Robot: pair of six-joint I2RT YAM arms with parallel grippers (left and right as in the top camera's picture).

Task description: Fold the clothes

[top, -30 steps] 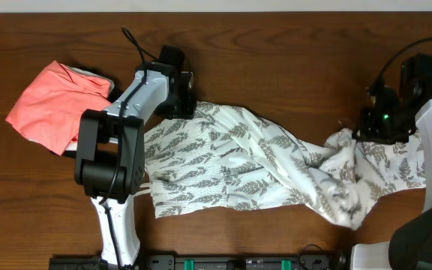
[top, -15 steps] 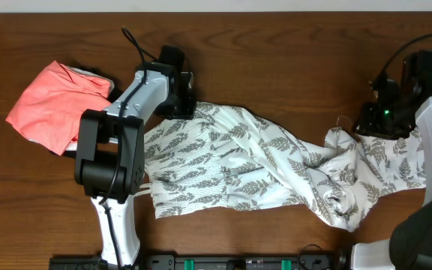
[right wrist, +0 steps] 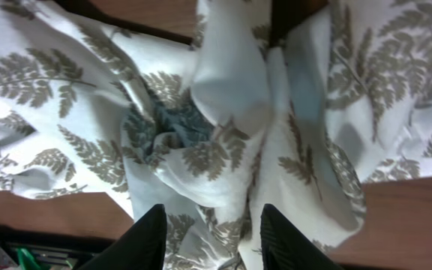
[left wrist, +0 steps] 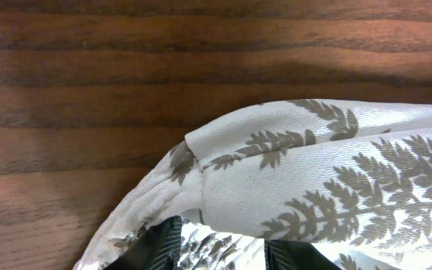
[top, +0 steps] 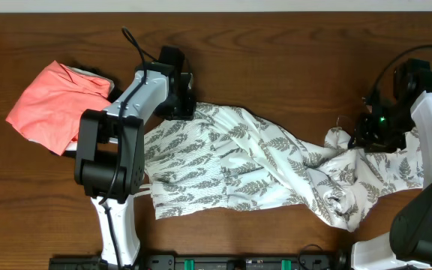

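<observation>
Loosely rumpled thin fern-print dress (top: 238,159) spans wooden table (top: 291,67).

All I work over is one broad dark brown wooden table (top: 291,60), its grain running in long straight streaks from 9 o'clock to 3 o'clock. Seen from above, it fills nearly everything I can look at. Along the far edge at 12 o'clock runs a thin pale strip (top: 216,4); I cannot tell whether that is wall or floor. Light falls softly from overhead: the wood shows a warmer, reddish sheen toward 12 o'clock and turns darker toward 9 o'clock. Close up beneath my left side the boards (left wrist: 126,67) show alternating dark and light bands with a dull gloss. Under my right side, bare wood (right wrist: 411,217) shows at 4 o'clock.
</observation>
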